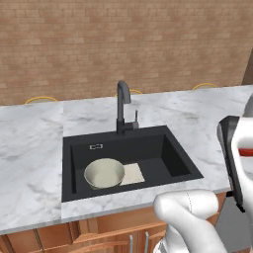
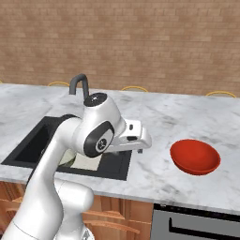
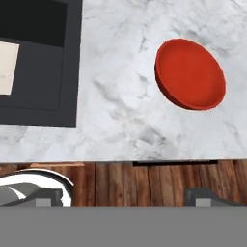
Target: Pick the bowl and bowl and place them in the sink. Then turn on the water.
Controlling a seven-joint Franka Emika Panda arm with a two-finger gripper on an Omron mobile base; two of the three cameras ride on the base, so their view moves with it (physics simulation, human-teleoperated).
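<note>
With the cream bowl already sitting in the sink, the red bowl was still out on the marble counter, well right of the basin and near the front edge; gripper was spread wide, holding nothing, hanging off the counter's front. Risk, as I judged it: glossy curved rim slipping out of the fingers, or a nudge sending it off that edge; plenty of bare counter around it; faucet stood clear behind.
</note>
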